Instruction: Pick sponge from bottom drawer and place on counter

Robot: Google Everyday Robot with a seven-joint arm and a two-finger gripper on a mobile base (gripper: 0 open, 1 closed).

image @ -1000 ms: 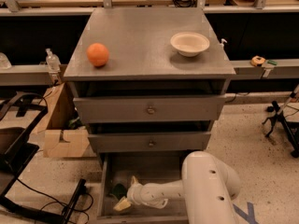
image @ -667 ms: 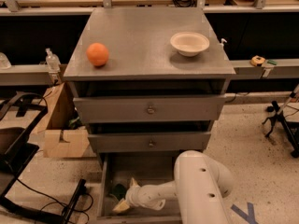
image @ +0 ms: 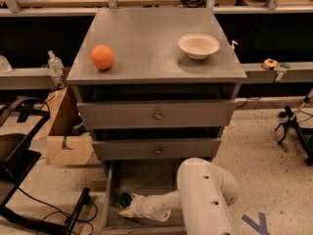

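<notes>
The bottom drawer (image: 111, 190) is pulled open below the two shut knobbed drawers. The sponge (image: 122, 200), dark green with a yellow edge, lies in the drawer's left front part. My gripper (image: 128, 208) is down inside the drawer, right at the sponge, at the end of the white arm (image: 203, 195) that reaches in from the right. The wrist hides part of the sponge. The counter (image: 151, 38) is the grey cabinet top above.
An orange (image: 102, 57) sits on the counter's left and a white bowl (image: 198, 45) on its right. A cardboard box (image: 63, 131) and black cables (image: 44, 214) lie on the floor to the left. Wooden benches run behind.
The arm's large white link has shifted a little to the left. The gripper has stayed at the sponge in the drawer's left front part.
</notes>
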